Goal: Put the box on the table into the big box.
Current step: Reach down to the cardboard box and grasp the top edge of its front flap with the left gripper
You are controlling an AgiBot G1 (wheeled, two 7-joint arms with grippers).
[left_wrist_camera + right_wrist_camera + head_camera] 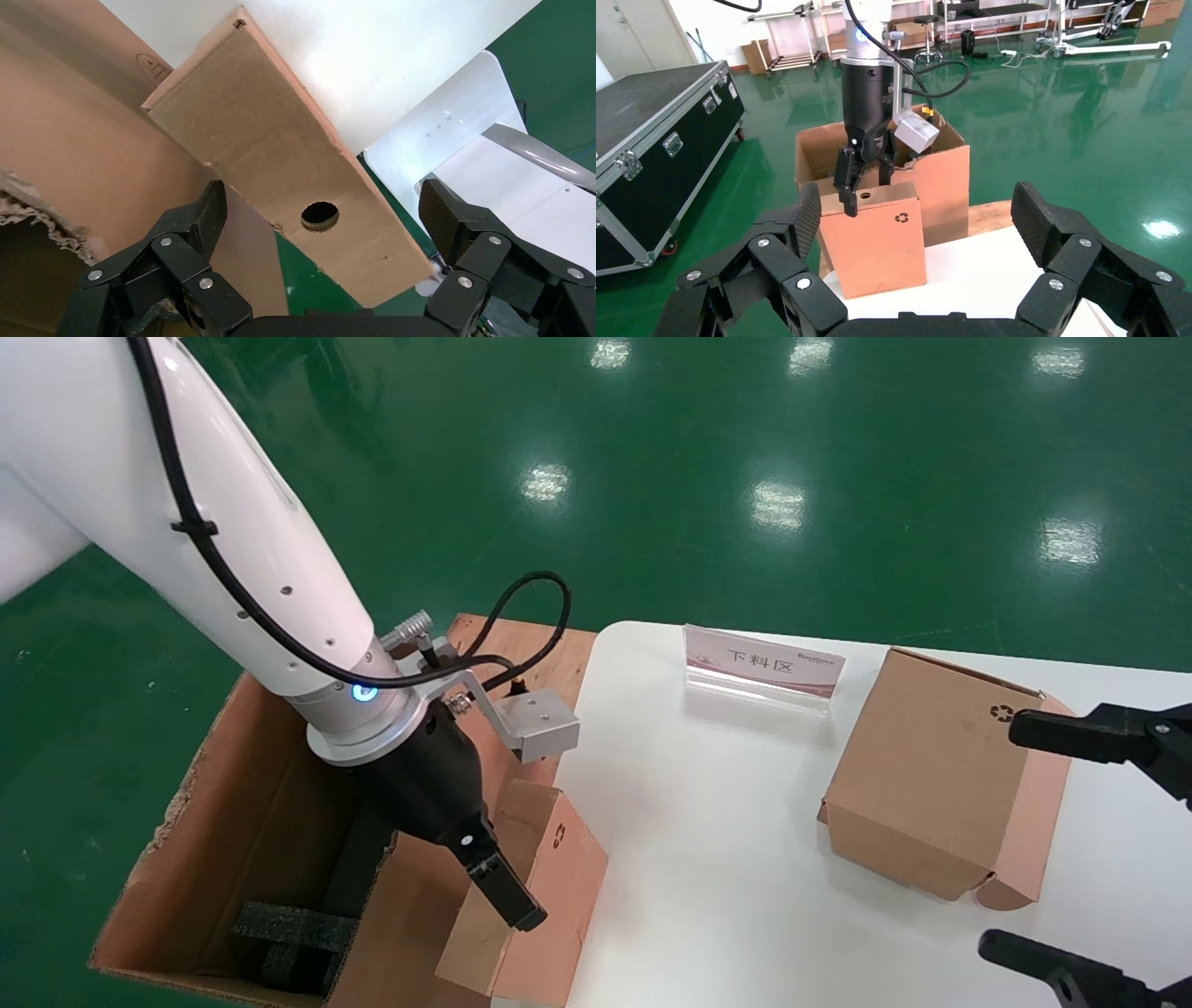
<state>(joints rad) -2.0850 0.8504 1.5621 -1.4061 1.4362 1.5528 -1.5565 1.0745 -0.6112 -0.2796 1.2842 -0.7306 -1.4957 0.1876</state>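
Brown cardboard filled my nearest view: the slim box [281,161] sat between the fingers of my left gripper [498,887], its narrow side with the round hole [320,215] facing my wrist. My fingers [193,228] stood wide, apart from the cardboard on both sides as far as I could see, so I was not clamping it. The box stood on edge at the table's [726,859] left rim, upright on the table, its recycling mark [560,834] facing outward.

Just beyond and below was the big box [233,822], open-topped, ragged along its torn edge, with black foam blocks [289,933] in the bottom. I judged the job barely begun: the slim box was still on the table, not yet inside, and needed gripping and lifting over the carton wall. Room there was fair, though the foam took part of the floor.

My right gripper [1090,840] hung parked over the table's right side, jaws spread wide and empty, beside the cube-like box [931,775]. Farther back stood a small sign [764,661], well clear of everything.
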